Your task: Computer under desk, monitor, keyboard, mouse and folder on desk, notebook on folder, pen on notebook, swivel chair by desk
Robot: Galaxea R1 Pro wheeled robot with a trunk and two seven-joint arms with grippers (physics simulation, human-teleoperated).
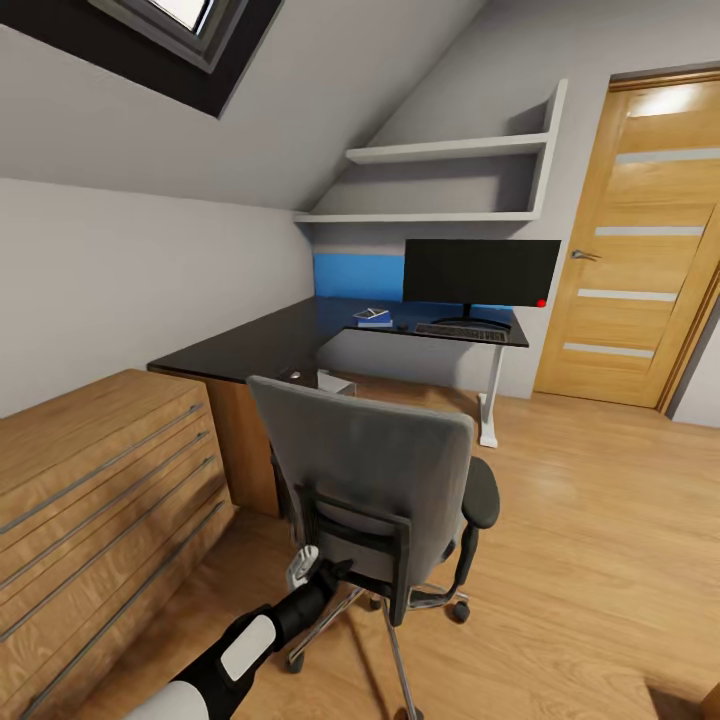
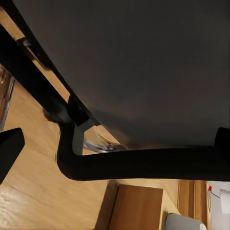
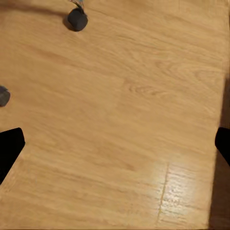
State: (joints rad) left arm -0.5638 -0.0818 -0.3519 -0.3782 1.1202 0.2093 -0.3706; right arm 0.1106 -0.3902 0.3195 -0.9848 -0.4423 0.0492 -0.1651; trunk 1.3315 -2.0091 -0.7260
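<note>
Left gripper (image 1: 303, 566) sits at the black back frame of the grey upholstered swivel chair (image 1: 370, 470); whether its jaws grip cannot be told. Right gripper (image 3: 115, 143) jaws stand wide apart, holding nothing, above light wood floor (image 3: 124, 110), chair casters well clear.

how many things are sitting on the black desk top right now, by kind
monitor: 1
keyboard: 1
mouse: 1
small stack with the blue folder at the bottom: 1; what lies on it is too small to tell
total on the desk: 4
</note>
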